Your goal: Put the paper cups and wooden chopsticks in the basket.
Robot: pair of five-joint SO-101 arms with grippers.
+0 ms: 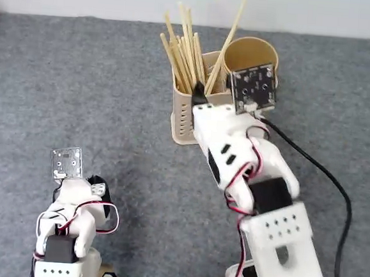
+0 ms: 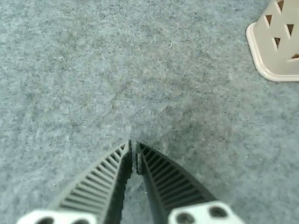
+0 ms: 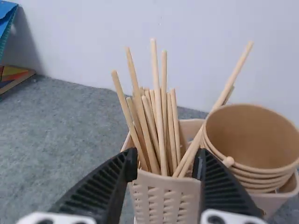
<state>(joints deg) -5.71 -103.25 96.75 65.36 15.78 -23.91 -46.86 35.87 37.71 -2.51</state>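
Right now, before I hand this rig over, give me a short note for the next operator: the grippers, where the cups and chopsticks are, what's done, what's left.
Left gripper: fingers shut, empty, low over the grey mat, well away from the basket.
Right gripper: fingers open, gripping nothing, up at the near side of the basket.
Wooden chopsticks: standing in the basket.
Paper cups: stacked in the compartment beside them.
Done: the cups and chopsticks in view are in the basket.
Left: probably only to back the right arm off without knocking the chopsticks.
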